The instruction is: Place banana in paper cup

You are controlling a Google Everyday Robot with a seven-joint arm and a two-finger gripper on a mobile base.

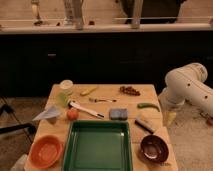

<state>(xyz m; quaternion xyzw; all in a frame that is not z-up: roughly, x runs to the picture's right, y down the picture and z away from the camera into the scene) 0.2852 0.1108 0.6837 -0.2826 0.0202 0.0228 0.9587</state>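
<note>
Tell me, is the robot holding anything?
Nothing. The gripper hangs empty, off the right side of the table. The banana lies on the table, near the paper cup.

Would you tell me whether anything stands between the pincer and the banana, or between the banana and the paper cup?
Nothing visible separates the banana from the paper cup left of it. The pincer hangs beyond the table, at its right edge; the low green pepper lies roughly between it and the banana.
</note>
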